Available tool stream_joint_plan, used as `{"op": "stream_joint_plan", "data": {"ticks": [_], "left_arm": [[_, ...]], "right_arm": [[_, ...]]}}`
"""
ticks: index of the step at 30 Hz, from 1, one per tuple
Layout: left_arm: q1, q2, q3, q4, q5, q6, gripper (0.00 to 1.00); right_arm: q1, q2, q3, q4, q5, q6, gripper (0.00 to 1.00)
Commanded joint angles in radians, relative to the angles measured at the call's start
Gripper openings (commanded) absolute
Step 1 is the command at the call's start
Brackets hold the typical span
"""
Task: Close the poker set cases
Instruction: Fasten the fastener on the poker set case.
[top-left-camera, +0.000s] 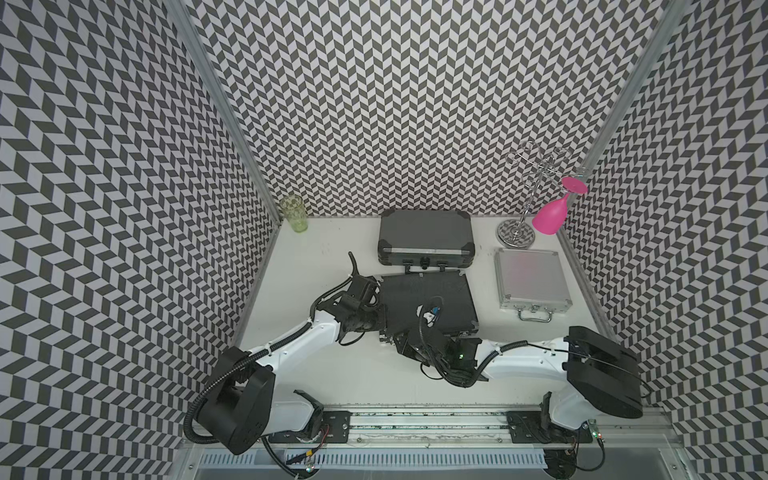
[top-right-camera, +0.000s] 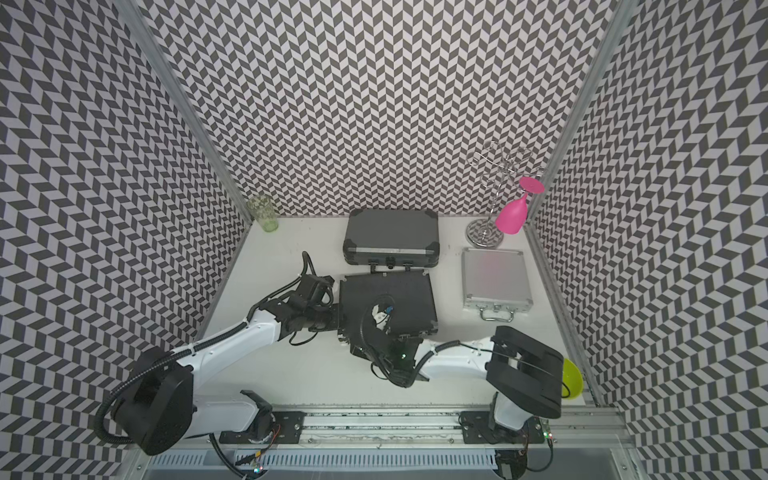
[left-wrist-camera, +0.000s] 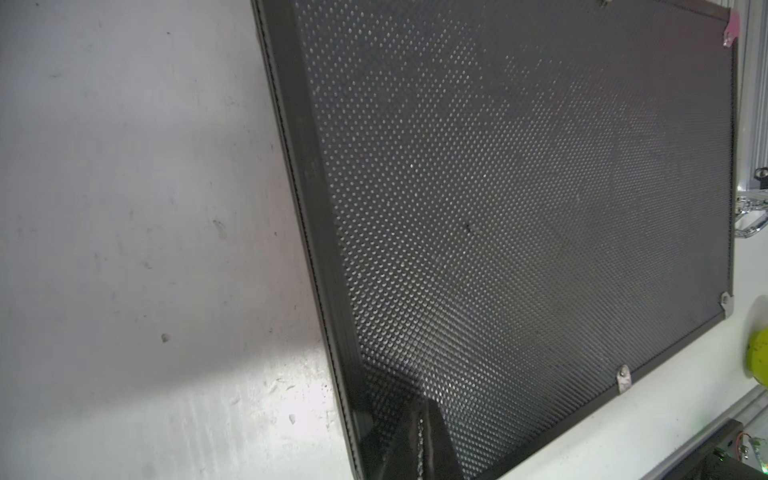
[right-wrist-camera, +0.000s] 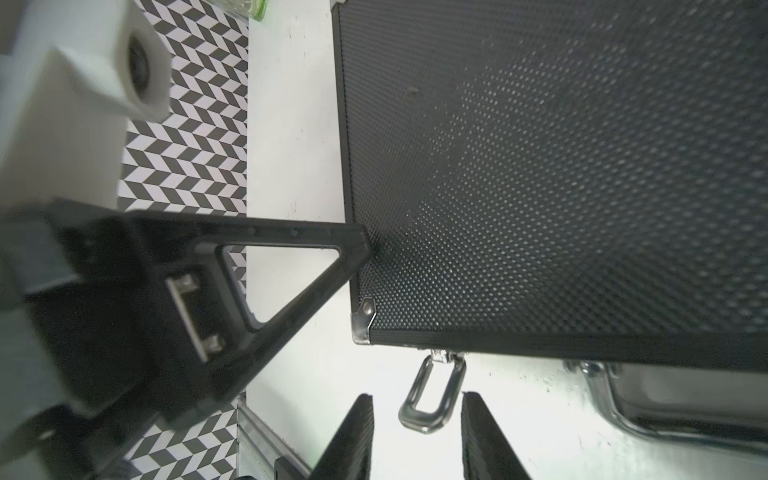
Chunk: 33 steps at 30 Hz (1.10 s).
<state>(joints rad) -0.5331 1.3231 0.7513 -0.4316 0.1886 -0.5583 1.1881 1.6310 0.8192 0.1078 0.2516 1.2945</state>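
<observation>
My left pincer (right-wrist-camera: 362, 245) is pressed together, its tip touching the dimpled lid of the flat black case (top-left-camera: 428, 301) just inside that case's left edge. The case lies in the middle of the white tabletop (top-left-camera: 316, 270) with its lid down flat. My right pincer (right-wrist-camera: 417, 401) stands apart at the case's near edge. A hanging metal latch (right-wrist-camera: 422, 422) sits between its fingers, gripped by neither. Just behind the black case is the ribbed grey case (top-left-camera: 426, 235), lid down. To the right, apart from both, the silver case (top-left-camera: 532, 276) lies shut. A green glass (top-left-camera: 294, 214) stands in the far left corner — a pink glass (top-left-camera: 549, 216) hangs from the wire rack (top-left-camera: 515, 235) at far right.
</observation>
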Motion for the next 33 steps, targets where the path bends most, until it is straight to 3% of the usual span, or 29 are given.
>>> {"op": "stream_joint_plan", "data": {"ticks": [1,7,25,33], "left_arm": [[-0.001,0.035,-0.014,-0.102,-0.017,0.004,0.09],[-0.001,0.028,-0.013,-0.104,-0.015,0.006,0.09],[-0.011,0.016,-0.013,-0.106,-0.013,0.005,0.08],[-0.013,0.014,-0.009,-0.113,-0.015,0.011,0.08]], "right_arm": [[0.005,0.046,-0.003,0.025,-0.016,0.017,0.32],[0.004,0.069,-0.056,0.043,-0.014,0.081,0.23],[0.004,0.157,-0.063,0.009,0.033,0.161,0.18],[0.005,0.188,-0.024,0.027,0.030,0.135,0.18]]}}
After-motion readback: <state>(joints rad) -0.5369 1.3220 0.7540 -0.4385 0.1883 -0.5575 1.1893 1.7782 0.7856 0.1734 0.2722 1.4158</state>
